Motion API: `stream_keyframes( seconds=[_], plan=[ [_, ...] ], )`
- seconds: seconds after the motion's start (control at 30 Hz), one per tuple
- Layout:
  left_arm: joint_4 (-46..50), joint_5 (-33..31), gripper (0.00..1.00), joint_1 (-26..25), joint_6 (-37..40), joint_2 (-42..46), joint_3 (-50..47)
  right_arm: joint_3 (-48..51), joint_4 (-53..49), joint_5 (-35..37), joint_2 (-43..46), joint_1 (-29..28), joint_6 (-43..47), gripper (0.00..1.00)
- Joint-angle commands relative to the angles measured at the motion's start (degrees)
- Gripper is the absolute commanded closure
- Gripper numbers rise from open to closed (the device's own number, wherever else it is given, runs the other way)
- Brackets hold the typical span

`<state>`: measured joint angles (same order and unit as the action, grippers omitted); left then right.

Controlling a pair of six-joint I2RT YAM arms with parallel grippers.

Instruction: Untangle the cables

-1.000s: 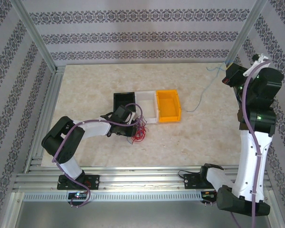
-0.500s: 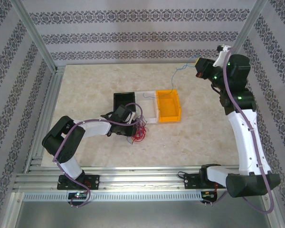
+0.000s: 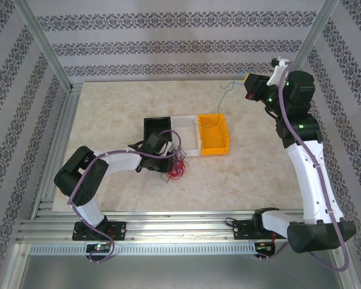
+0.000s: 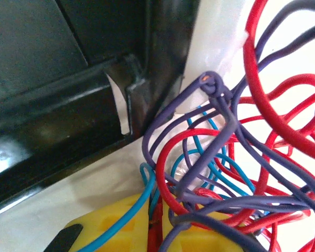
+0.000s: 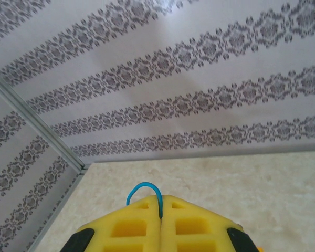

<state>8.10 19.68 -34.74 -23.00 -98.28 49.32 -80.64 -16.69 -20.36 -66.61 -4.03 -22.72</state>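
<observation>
A tangle of red, purple and blue cables [image 3: 177,164] lies on the table just in front of the bins. Up close, the cables [image 4: 236,157] loop over each other. My left gripper [image 3: 166,158] sits low at the tangle's left side. Its yellow fingers [image 4: 115,226] are shut, with a red wire and a blue wire pinched in the seam of the left gripper [image 4: 160,212]. My right gripper [image 3: 251,89] is raised at the back right, shut on one thin blue cable [image 3: 221,102] that hangs down to the orange bin [image 3: 227,135]. A short blue loop [image 5: 144,188] pokes out of the right gripper [image 5: 161,203].
Three small bins stand in a row mid-table: black [image 3: 147,129], clear white [image 3: 186,120] and orange. The black bin's wall [image 4: 68,105] is close to my left fingers. Patterned walls and aluminium posts [image 3: 45,45] enclose the table; a metal rail [image 3: 168,232] runs along the front.
My right gripper has swung from the far right toward the back centre, carrying the blue cable so its free end now hangs at the orange bin. The left arm has stayed put.
</observation>
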Motion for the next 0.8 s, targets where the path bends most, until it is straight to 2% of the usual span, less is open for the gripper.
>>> stream_keyframes(
  seconds=[0.0,0.27,0.5,0.77],
  plan=[
    [1.81,-1.07,1.00,-0.06,0.46,-4.37,-0.54,-1.40,3.35,1.84,2.92,-0.63,2.13,1.00],
    [1.75,-0.88,1.00,-0.06,0.62,-4.85,-0.45,1.54,2.91,4.58,4.77,-0.62,3.26,1.00],
    [2.00,-0.85,1.00,-0.06,0.68,-4.34,-0.35,9.30,4.27,4.37,3.53,-0.79,1.80,1.00],
    [1.75,-0.96,1.00,-0.06,0.61,-4.42,-0.20,13.85,5.35,6.76,-0.60,-4.38,2.92,1.00]
  ],
)
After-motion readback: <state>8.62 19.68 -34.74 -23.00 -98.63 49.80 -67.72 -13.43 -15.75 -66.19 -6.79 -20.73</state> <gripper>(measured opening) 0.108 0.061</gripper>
